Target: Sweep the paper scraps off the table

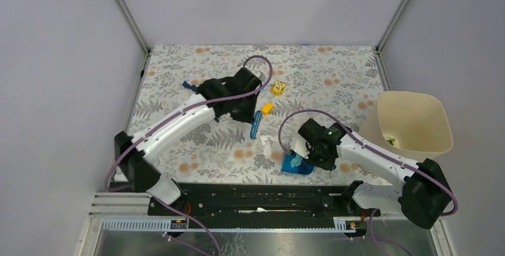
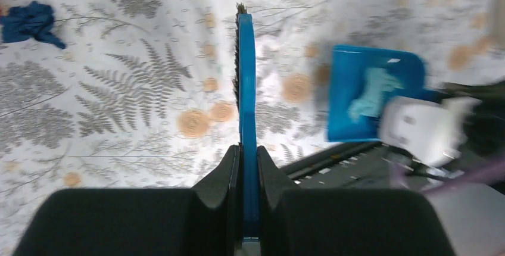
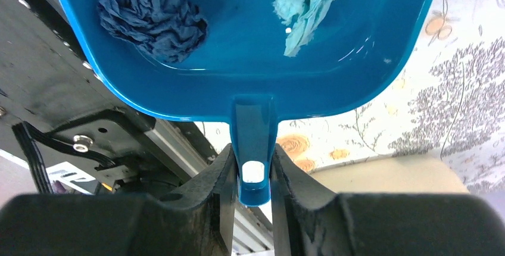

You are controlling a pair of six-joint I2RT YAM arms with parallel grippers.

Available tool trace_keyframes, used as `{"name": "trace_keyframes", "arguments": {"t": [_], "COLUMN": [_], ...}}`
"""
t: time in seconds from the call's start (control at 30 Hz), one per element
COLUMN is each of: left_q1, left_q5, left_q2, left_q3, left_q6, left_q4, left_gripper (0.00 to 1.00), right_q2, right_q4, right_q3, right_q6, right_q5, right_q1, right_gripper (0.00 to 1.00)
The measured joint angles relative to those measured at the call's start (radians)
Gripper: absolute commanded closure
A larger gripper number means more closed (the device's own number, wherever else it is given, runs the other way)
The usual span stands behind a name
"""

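Left wrist view: your left gripper (image 2: 249, 152) is clamping narrowly on the handle of a blue brush (image 2: 245, 89), one finger on each flat side. The brush is reaching out edge-on over the table (image 2: 137, 89), its dark bristles facing left in that view. Off to the upper left, a dark blue wad (image 2: 30, 22) is lying on the cloth by itself, well apart from the brush.

On the right wrist camera, your right gripper (image 3: 253, 155) is pinching the short handle of the blue dustpan (image 3: 357, 47), fingers tight against both sides. The pan is carrying paper scraps – a crumpled dark blue one (image 3: 152, 15) toward one side and light cyan pieces (image 3: 309, 12) beside it.

From the top external camera, you are holding the dustpan at the near edge of the table, between the two arms, with the brush just beyond it toward the middle. A small yellow block (image 1: 267, 108) is sitting close to the brush, and a yellow patterned toy (image 1: 277, 87) is lying farther back. At the right edge a cream bin (image 1: 417, 110) is standing open, with a green bit (image 1: 391, 141) showing inside.
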Motion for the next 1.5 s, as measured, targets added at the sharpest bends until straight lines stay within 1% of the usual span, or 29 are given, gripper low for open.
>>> {"name": "trace_keyframes", "arguments": {"t": [0.1, 0.23, 0.33, 0.4, 0.5, 0.6, 0.77, 0.83, 0.93, 1.07, 1.5], "left_q1": [0.010, 0.016, 0.031, 0.040, 0.044, 0.045, 0.037, 0.036, 0.037, 0.036, 0.038], "left_q5": [-0.072, -0.106, -0.103, -0.051, 0.027, 0.137, 0.348, 0.409, 0.444, 0.456, 0.396], "left_q2": [0.130, 0.245, 0.313, 0.340, 0.343, 0.345, 0.340, 0.335, 0.322, 0.295, 0.231], "left_q3": [0.044, 0.044, 0.044, 0.045, 0.044, 0.021, -0.056, -0.078, -0.097, -0.098, -0.098], "left_q6": [0.041, 0.085, 0.116, 0.130, 0.145, 0.140, 0.091, 0.069, 0.047, 0.030, 0.012], "left_q4": [-0.053, -0.086, -0.087, -0.077, -0.032, 0.045, 0.216, 0.262, 0.294, 0.312, 0.340], "left_gripper": [1.00, 1.00, 1.00, 1.00, 1.00, 1.00, 1.00, 1.00, 1.00, 1.00, 1.00], "right_q2": [0.008, 0.047, 0.093, 0.132, 0.192, 0.230, 0.259, 0.261, 0.261, 0.260, 0.218], "right_q4": [-0.030, -0.039, -0.032, -0.020, -0.007, 0.010, 0.039, 0.037, 0.034, 0.061, 0.124], "right_q3": [0.007, 0.011, 0.012, 0.016, 0.042, 0.080, 0.129, 0.130, 0.130, 0.119, 0.040], "right_q6": [0.000, 0.001, 0.006, 0.013, 0.029, 0.039, 0.041, 0.040, 0.040, 0.040, 0.060], "right_q5": [0.043, 0.092, 0.122, 0.138, 0.146, 0.143, 0.118, 0.107, 0.097, 0.075, 0.015], "right_q1": [-0.016, -0.031, -0.034, -0.035, -0.035, -0.036, -0.036, -0.036, -0.037, -0.037, -0.041], "right_gripper": [1.00, 1.00, 1.00, 1.00, 1.00, 1.00, 1.00, 1.00, 1.00, 1.00, 1.00]}}
